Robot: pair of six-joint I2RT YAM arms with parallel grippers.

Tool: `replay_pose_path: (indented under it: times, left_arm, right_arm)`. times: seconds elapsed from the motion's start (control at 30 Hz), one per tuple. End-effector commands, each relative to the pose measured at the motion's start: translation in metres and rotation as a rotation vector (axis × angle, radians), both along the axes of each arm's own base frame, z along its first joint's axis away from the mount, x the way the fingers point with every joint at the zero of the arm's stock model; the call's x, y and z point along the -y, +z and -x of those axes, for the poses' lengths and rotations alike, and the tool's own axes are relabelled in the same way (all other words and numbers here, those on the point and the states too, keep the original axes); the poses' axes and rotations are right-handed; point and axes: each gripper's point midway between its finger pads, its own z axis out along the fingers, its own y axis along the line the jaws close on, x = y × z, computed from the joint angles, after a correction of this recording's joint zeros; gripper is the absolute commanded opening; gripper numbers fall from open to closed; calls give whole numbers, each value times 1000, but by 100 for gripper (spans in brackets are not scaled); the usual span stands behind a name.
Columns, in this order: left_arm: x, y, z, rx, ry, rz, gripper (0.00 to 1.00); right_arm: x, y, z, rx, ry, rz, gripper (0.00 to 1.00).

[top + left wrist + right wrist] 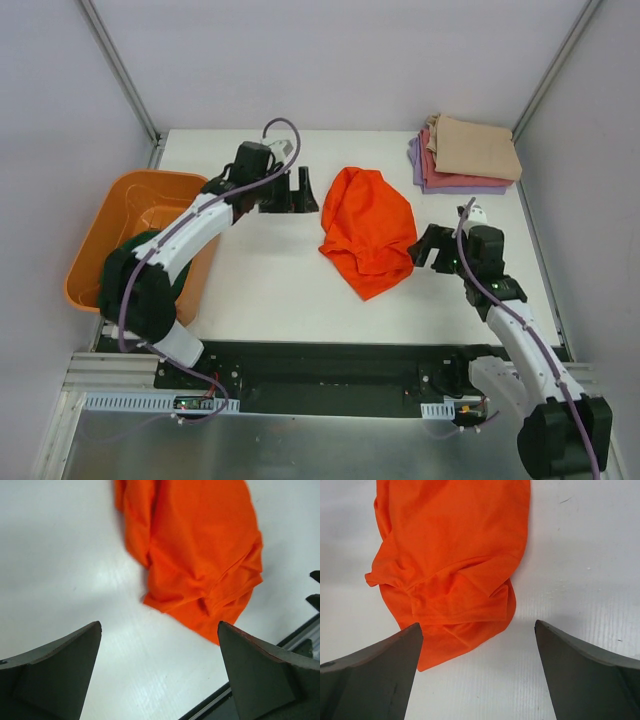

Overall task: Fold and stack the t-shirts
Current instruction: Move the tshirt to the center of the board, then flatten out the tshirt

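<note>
A bright orange t-shirt (pixel 368 230) lies crumpled in the middle of the white table (pixel 260 280), also seen in the left wrist view (pixel 195 545) and the right wrist view (pixel 455 555). My left gripper (pixel 310 190) (pixel 159 625) is open just left of it, with nothing between its fingers. My right gripper (pixel 416 248) (pixel 479 624) is open at the shirt's right edge, holding nothing. At the back right is a folded stack with a tan shirt (pixel 480 148) on top, a pink-red one (pixel 432 170) under it and a lavender one (pixel 414 155) at the bottom. A dark green shirt (pixel 133 243) lies in the tub, partly hidden by my left arm.
A rigid orange plastic tub (pixel 90 250) stands on the table's left end. Slanted metal frame posts (pixel 120 70) rise at the back corners. A black rail (pixel 330 365) runs along the near edge between the arm bases.
</note>
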Motion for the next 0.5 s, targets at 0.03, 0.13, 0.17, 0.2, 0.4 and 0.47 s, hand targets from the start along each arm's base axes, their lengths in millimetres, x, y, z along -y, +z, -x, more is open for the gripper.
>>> replay_pose_path:
  times: [0.03, 0.13, 0.17, 0.2, 0.4, 0.47]
  left_arm:
    - [-45, -32, 28, -3, 225, -59, 99]
    - [-44, -52, 42, -48, 236, -20, 99]
    - [-47, -60, 46, -70, 249, -30, 99]
    - [-50, -68, 49, -87, 263, -38, 99]
    - [-70, -94, 55, -107, 357, -104, 99]
    - [-78, -100, 55, -105, 391, -131, 99]
  right_arm:
    - [-23, 3, -14, -69, 75, -64, 96]
    - [-47, 0, -13, -101, 190, 28, 96]
    - [-57, -6, -8, -108, 247, 116, 96]
    - [-70, -9, -5, -110, 294, 184, 96]
    - [-121, -25, -14, -149, 281, 296, 99]
    - [-138, -33, -14, -174, 300, 331, 92]
